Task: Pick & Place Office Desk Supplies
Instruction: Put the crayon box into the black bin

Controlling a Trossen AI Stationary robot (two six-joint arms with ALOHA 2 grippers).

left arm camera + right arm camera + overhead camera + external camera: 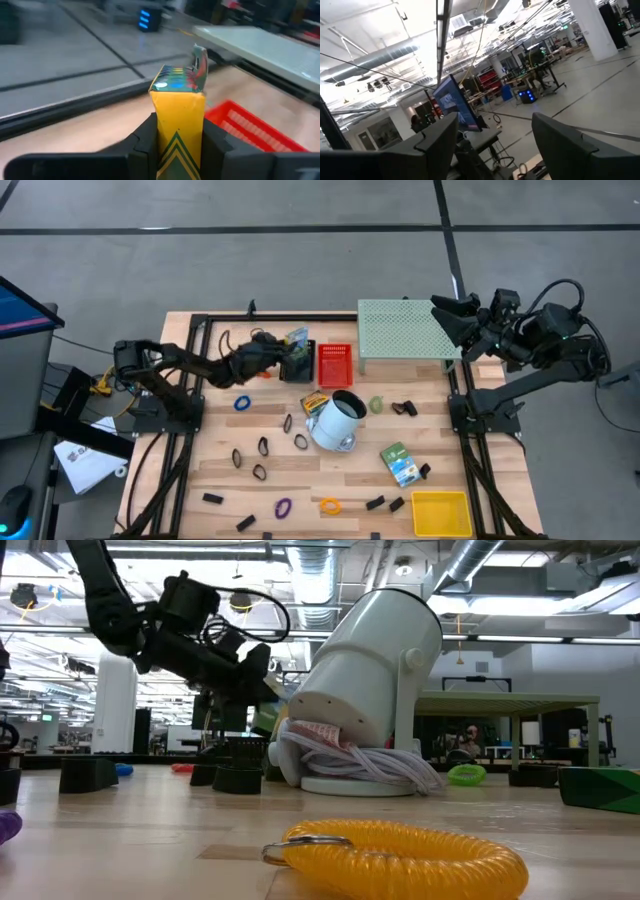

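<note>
Got one yellow-green crayon box [177, 117] pinched upright, flap open, just beside the red bin [334, 364]. Binder clips [404, 409], rubber-band rings [242, 403] and another crayon box [399, 463] lie scattered below that bin.

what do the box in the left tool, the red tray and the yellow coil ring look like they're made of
Crayon box gripped in the left tool: likely printed cardboard, from its flat yellow panels, sharp folded edges and open top flap. Red tray: probably moulded plastic, from its uniform colour and slotted floor. Yellow coil ring: seemingly glossy, springy plastic wound in a spiral, with a small metal split ring at one end.
</note>
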